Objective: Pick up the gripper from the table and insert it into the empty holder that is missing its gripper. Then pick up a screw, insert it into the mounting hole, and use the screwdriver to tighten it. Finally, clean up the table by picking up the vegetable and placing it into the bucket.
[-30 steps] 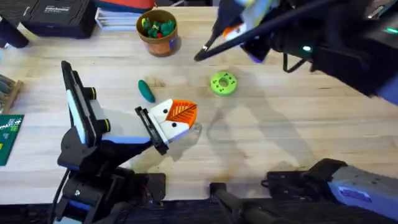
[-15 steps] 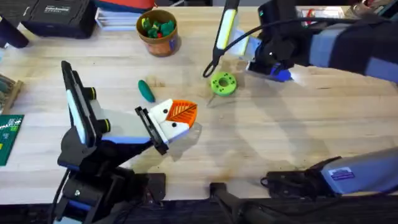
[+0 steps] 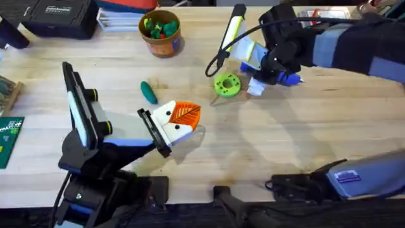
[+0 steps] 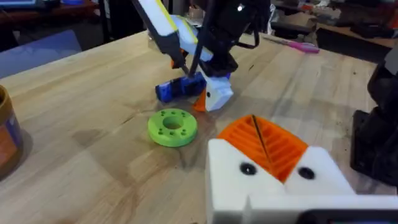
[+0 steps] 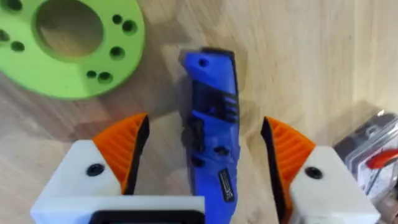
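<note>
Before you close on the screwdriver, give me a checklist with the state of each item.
1. Right pincer open: ok, both orange pads stand wide apart.
2. Screwdriver between the pads: ok, it lies lengthwise in the gap.
3. Pads touching the screwdriver: not ok, bare table shows on both sides of it.
4. Green disc out of the closing path: ok, it lies beside and beyond one pad, apart from it.
5. Screw seated in the holder: cannot tell, dark spots show on its face but not what they are.
</note>
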Robot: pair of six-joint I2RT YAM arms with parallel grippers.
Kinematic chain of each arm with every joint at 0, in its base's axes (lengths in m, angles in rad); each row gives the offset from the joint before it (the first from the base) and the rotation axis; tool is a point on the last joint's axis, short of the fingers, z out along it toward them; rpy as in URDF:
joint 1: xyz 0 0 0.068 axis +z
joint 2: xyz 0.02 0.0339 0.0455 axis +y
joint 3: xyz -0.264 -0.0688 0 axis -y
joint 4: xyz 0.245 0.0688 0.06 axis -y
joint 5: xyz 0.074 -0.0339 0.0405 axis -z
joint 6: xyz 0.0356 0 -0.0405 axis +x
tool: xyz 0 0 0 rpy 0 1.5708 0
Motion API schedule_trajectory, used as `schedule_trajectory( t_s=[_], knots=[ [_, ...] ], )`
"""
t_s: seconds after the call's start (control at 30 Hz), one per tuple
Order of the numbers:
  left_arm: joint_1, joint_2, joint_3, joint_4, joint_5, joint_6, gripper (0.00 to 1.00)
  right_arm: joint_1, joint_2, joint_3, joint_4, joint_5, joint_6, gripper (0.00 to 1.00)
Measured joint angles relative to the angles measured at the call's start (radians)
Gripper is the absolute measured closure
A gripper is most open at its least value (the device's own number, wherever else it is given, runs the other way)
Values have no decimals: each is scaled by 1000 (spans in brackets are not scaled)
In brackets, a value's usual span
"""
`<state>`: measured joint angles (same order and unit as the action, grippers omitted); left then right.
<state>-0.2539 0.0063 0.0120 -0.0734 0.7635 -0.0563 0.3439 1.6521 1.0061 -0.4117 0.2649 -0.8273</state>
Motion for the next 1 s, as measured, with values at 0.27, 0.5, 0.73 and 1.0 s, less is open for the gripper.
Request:
schedule_trajectory(
  t_s=[0.27, 0.5, 0.73, 1.0],
  knots=[
    [0, 0, 0, 0, 0, 3, 198, 0, -172, 0, -59, 0, 190, 8],
    [0, 0, 0, 4, -6, 0, 15, 0, -366, 1, -149, -60, 317, 7],
    [0, -1, 51, 1, -151, -35, 15, 0, -426, 2, -165, -129, 368, 7],
    [0, 191, 400, -281, -490, -59, 15, 0, -426, 2, -165, -144, 380, 9]
  ],
)
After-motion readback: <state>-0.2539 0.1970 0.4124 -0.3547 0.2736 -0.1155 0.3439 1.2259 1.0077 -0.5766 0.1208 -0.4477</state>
